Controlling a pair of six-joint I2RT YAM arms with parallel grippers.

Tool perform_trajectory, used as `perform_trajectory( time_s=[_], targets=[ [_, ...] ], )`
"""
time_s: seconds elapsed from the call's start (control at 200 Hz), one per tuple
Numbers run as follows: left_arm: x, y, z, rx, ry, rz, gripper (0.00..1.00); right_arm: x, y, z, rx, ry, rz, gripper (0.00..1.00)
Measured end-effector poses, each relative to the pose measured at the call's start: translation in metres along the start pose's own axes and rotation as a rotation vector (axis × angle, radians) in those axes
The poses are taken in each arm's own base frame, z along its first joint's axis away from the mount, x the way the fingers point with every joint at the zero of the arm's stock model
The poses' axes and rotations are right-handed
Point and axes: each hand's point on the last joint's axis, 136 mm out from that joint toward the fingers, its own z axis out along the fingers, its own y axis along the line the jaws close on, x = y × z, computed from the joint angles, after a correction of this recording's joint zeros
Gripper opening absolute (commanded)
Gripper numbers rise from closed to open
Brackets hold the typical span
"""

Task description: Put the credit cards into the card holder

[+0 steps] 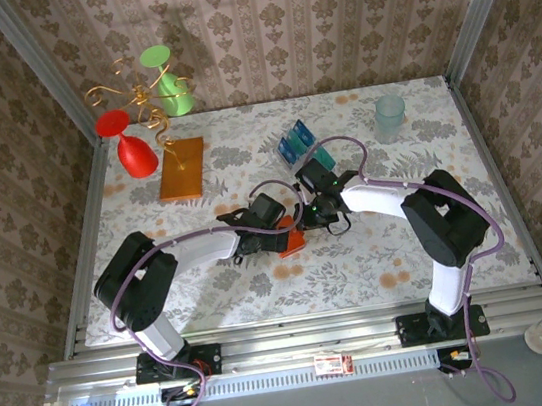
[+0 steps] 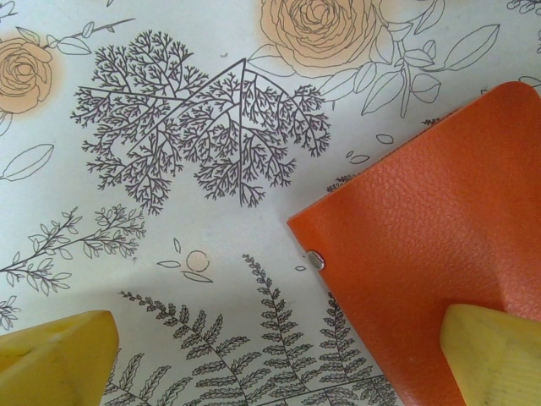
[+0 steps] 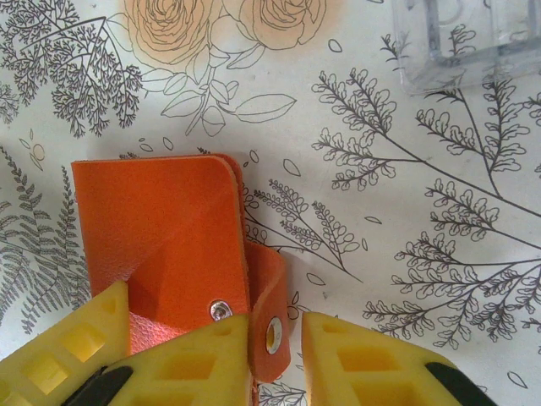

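In the left wrist view, the left claw is spread as wide as it goes and grips nothing. One yellow finger sits at the lower left over bare tabletop. The other sits at the lower right, over the card holder. The wallet's near corner therefore lies just inside the span, toward its right side, which looks like a stance for steadying the wallet.

In the top view the card holder lies folded at the centre of the frame, just below where the two claws meet.

At the bottom of the right wrist view, the right claw has its fingers standing close on either side of the snap tab. That is probably to pull the flap open. A sliver of tabletop shows beside the tab, so I cannot tell whether it is pinching.

The credit cards stand in a clear rack above centre, apart from both claws and not yet fetched.
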Motion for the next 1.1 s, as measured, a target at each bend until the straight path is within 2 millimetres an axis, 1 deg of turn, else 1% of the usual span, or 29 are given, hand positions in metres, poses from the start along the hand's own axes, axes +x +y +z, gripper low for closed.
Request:
perform_trajectory(
  time_s=[0.13, 0.34, 0.61, 0.715, 0.865, 1.1],
  targets=[
    [0.0, 0.0, 0.0, 0.001, 0.0, 0.0, 1.0, -0.001, 0.001, -0.001, -0.002, -0.003, 0.0, 0.25],
    [0.0, 0.0, 0.0, 0.001, 0.0, 0.0, 1.0, -0.003, 0.002, -0.005, -0.006, -0.014, -0.003, 0.22],
    [0.0, 0.0, 0.0, 0.001, -0.002, -0.001, 1.0, -0.003, 0.002, -0.005, -0.007, -0.016, -0.002, 0.09],
    [0.0, 0.0, 0.0, 0.002, -0.002, -0.001, 1.0, -0.004, 0.001, -0.006, -0.007, -0.016, 0.003, 0.0],
    [0.0, 0.0, 0.0, 0.002, -0.005, -0.002, 1.0, -0.004, 0.002, -0.006, -0.015, -0.014, 0.008, 0.0],
    [0.001, 0.0, 0.0, 0.003, -0.007, -0.002, 1.0, -0.006, 0.014, -0.007, -0.085, -0.01, 0.028, 0.0]
  ],
)
